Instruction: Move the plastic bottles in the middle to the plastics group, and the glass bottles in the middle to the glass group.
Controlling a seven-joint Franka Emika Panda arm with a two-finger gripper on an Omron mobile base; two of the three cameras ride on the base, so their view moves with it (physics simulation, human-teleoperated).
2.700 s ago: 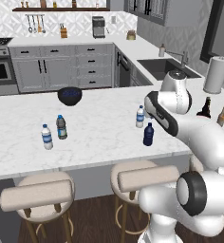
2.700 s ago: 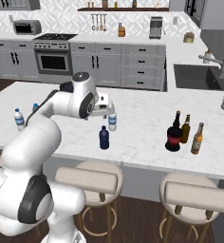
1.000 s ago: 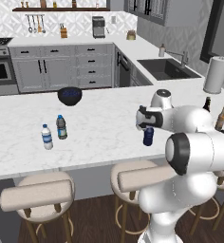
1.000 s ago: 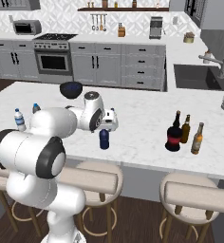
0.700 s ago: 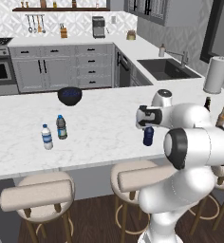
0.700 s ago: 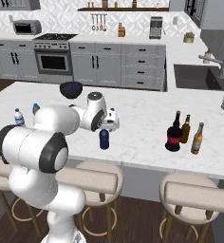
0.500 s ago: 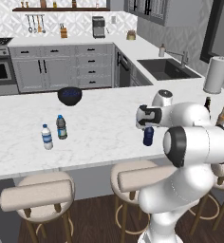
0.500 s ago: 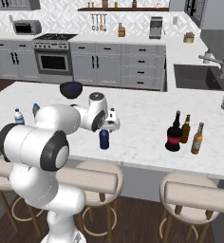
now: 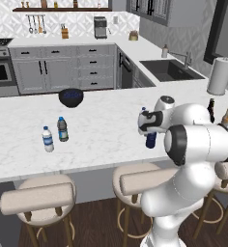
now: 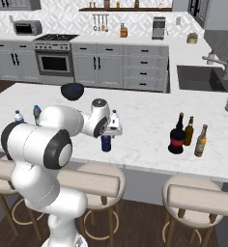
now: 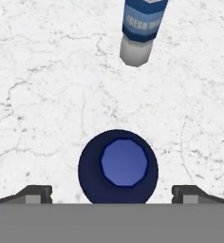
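Directly below the claw [image 11: 112, 194], navy bottle [image 11: 117, 166] upright, centred between the wide-apart fingertips [image 11: 36, 193], not touched; beyond it, clear blue-labelled bottle [image 11: 141, 29].

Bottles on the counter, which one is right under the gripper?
The navy blue bottle, directly below the open gripper; the clear blue-labelled bottle stands farther off.

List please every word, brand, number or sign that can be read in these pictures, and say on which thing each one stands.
"FRESH W..." on the blue label of the clear bottle, in the hand view; the rest is cut off and blurred.
Red label of the squat dark bottle: too small to read.
Labels of the two beer bottles and of the two bottles at the left: too small to read.
Navy bottle: no text shows.
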